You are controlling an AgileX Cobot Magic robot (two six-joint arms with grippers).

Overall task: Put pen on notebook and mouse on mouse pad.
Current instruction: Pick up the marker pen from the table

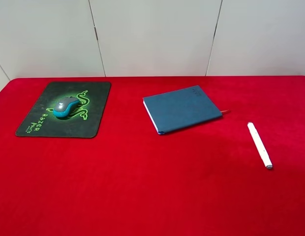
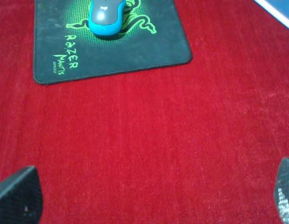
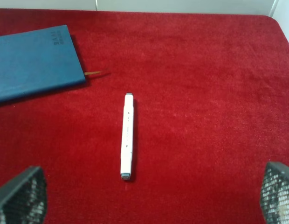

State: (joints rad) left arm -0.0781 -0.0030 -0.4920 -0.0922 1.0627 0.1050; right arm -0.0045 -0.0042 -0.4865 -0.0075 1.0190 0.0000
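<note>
A grey and blue mouse [image 1: 66,107] [image 2: 106,17] rests on the black mouse pad [image 1: 39,123] [image 2: 135,51] with green lettering, at the table's left. The dark blue notebook [image 1: 182,108] [image 3: 32,60] lies closed mid-table, its ribbon sticking out to the right. To the right of it the white pen [image 1: 259,145] [image 3: 127,136] lies alone on the red cloth. My left gripper [image 2: 149,198] is open, short of the pad, nothing between its fingers. My right gripper [image 3: 151,198] is open, hovering just short of the pen. Neither arm shows in the high view.
Red cloth covers the whole table [image 1: 152,196]. A white panelled wall [image 1: 152,34] rises behind the far edge. Nothing else lies on the cloth.
</note>
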